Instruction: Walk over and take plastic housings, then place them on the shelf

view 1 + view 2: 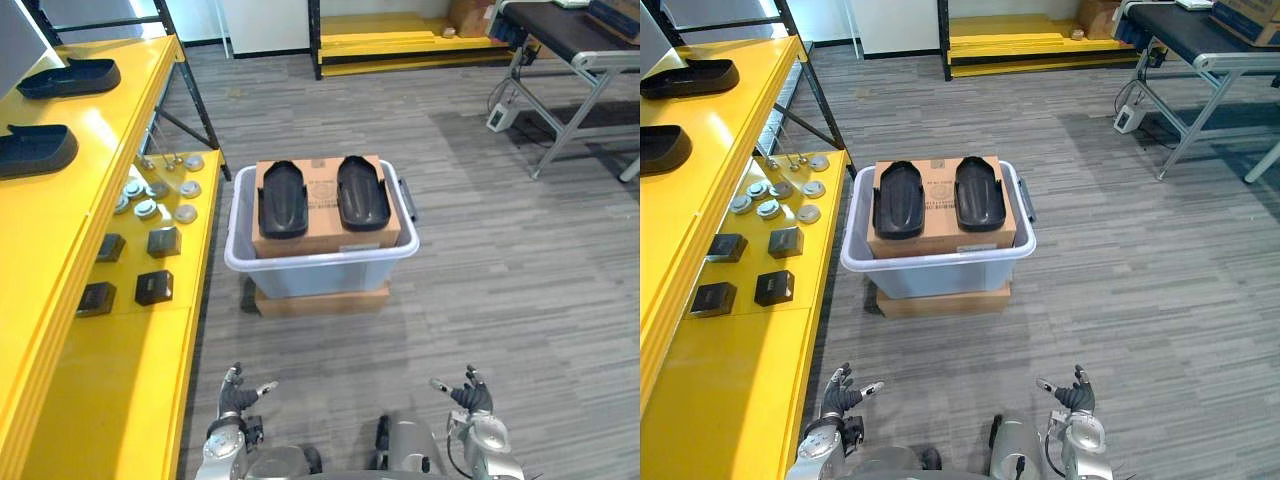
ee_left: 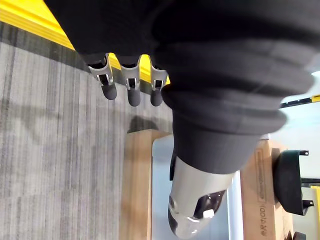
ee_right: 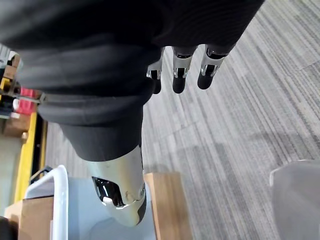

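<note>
Sitting in the bin [image 1: 322, 274], a cardboard box [image 1: 320, 200] carries two housings [image 1: 283, 198].

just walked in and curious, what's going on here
The robot faces a pale plastic bin holding a cardboard box with two black housings on top. Its left hand and right hand hang low, open and empty, well short of the bin. Two more housings lie on the yellow shelf to its left.
</note>
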